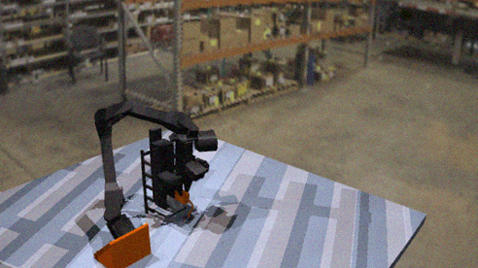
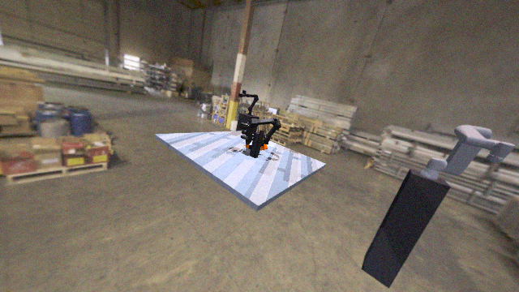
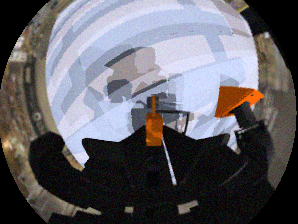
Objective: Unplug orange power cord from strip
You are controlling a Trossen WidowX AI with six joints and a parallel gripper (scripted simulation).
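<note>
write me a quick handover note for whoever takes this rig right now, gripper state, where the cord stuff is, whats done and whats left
Gripper: shut on the orange plug, low over the table.
Power strip: on the table, right beneath the plug in the wrist view. Whether the plug is out of the socket cannot be told.
Cord: too thin to trace.
Orange wedge block: on the table by the arm's base, apart from the job.
Done: plug grasped.
Left: pull the plug free of the strip, open the gripper, back away from plug, cord and strip.
</note>
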